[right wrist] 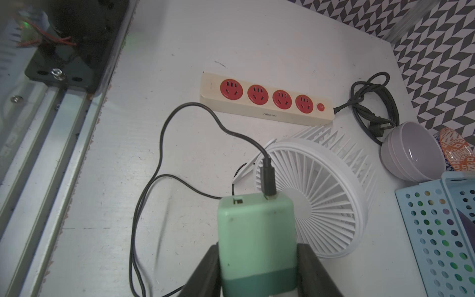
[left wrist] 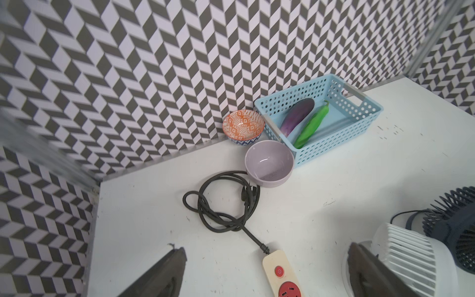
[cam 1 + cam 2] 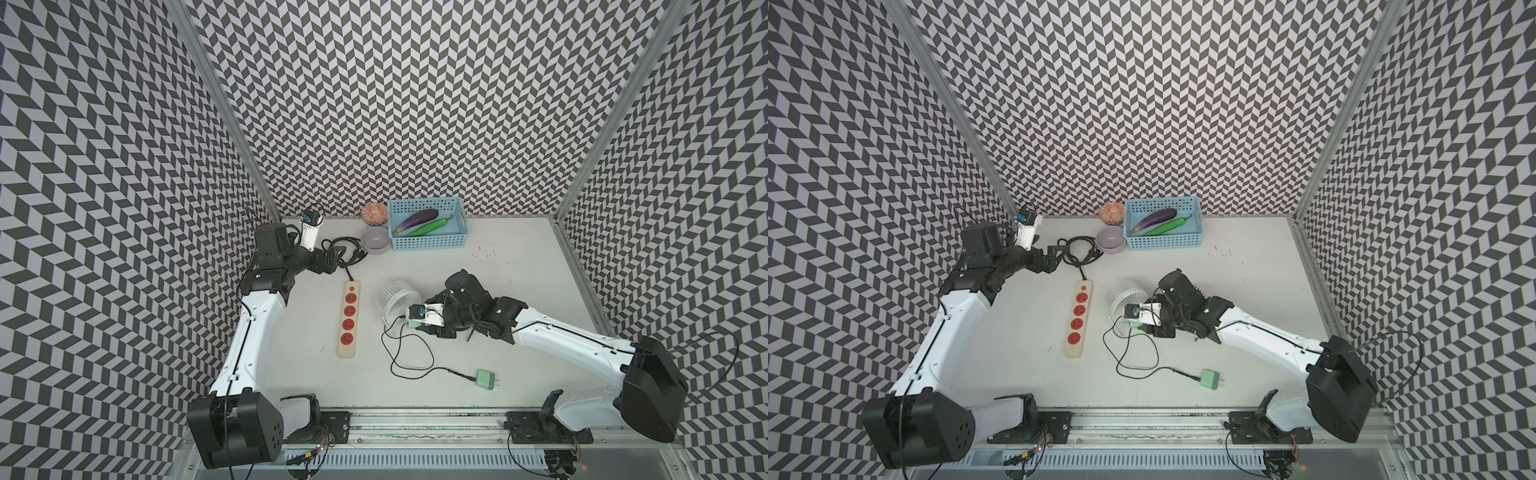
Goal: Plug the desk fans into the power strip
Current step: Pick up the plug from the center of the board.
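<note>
Clamping green adapter [image 1: 254, 226], right gripper [image 1: 258, 259] (left gripper [image 2: 267, 248] agape)

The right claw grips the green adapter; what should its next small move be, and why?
Probably hold the green adapter up in the right claw for the left claw to take: the left claw is open and empty, and the adapter is held beside the desk fan, short of the strip.
</note>
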Action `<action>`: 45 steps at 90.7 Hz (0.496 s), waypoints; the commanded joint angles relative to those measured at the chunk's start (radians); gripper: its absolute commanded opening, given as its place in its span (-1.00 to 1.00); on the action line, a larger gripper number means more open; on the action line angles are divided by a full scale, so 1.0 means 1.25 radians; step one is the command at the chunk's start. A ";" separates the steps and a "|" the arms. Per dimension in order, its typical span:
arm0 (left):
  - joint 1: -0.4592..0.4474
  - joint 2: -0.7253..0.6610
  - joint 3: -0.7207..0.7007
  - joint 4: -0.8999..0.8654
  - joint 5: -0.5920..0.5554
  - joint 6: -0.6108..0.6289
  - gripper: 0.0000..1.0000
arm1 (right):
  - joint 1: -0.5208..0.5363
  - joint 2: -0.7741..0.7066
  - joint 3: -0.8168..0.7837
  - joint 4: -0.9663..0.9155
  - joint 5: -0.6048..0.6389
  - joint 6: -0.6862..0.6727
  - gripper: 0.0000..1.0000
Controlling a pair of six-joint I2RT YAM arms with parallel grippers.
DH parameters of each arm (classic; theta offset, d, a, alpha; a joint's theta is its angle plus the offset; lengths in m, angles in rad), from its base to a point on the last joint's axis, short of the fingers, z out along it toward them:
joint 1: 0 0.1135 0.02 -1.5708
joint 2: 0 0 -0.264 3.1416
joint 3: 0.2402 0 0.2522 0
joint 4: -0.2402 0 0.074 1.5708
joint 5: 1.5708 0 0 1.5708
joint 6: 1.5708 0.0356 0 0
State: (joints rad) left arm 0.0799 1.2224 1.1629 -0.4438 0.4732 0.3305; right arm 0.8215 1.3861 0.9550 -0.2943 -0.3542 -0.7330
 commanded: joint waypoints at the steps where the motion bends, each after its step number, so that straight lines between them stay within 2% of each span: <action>1: -0.014 -0.031 0.029 -0.058 0.087 0.119 0.95 | -0.010 -0.013 0.027 0.072 -0.063 0.057 -1.00; 27: -0.062 -0.058 0.048 -0.175 0.266 0.294 1.00 | -0.040 -0.036 0.018 0.124 -0.105 0.123 -1.00; 45: -0.134 -0.092 0.037 -0.238 0.332 0.420 1.00 | -0.046 -0.038 0.028 0.145 -0.104 0.152 -1.00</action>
State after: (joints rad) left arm -0.0509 1.1496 1.1900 -0.6632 0.7853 0.7265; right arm 0.7681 1.3689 0.9607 -0.1947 -0.4572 -0.5896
